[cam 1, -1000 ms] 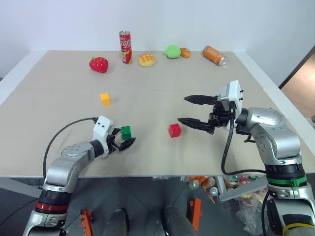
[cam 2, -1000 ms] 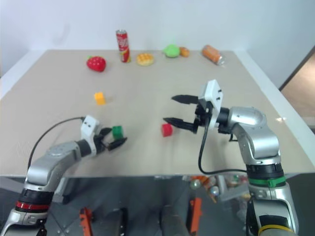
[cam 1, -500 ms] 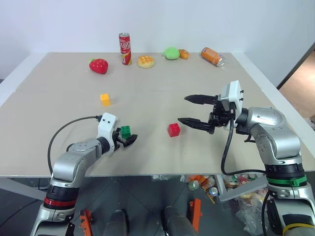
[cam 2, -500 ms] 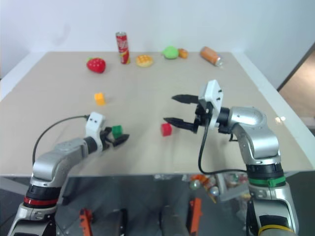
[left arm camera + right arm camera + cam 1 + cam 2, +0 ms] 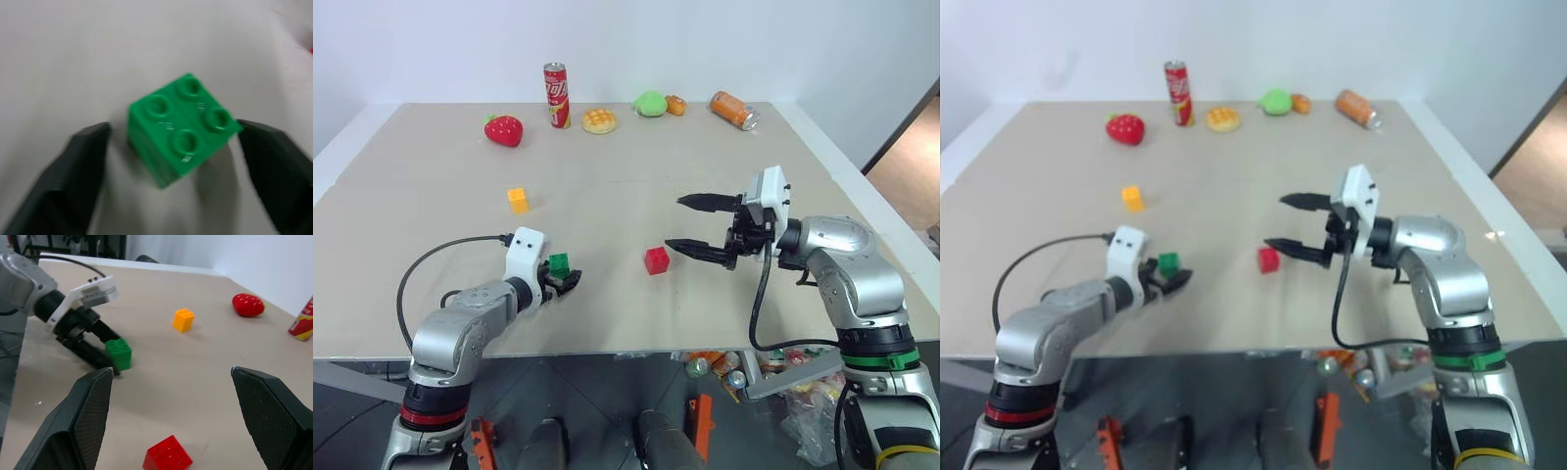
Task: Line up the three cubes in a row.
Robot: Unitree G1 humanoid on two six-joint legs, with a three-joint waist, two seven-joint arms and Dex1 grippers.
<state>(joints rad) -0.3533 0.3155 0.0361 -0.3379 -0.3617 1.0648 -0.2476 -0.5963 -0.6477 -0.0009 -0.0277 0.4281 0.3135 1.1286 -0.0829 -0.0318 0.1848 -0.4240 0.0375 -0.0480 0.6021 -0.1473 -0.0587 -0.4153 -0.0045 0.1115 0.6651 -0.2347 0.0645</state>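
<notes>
Here the left end effector [image 5: 171,161] brackets the green cube [image 5: 183,128].

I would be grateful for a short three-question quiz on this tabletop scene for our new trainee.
1. True or false: the green cube sits between the fingers of the left gripper.
2. Which cube lies nearest the right gripper? A) the yellow-orange cube B) the red cube C) the green cube
3. Fill in: at the far edge of the table, the red can stands upright and the orange can lies on its ____.

Key: 1 true, though there are gaps on both sides of the cube; 2 B; 3 side.
</notes>
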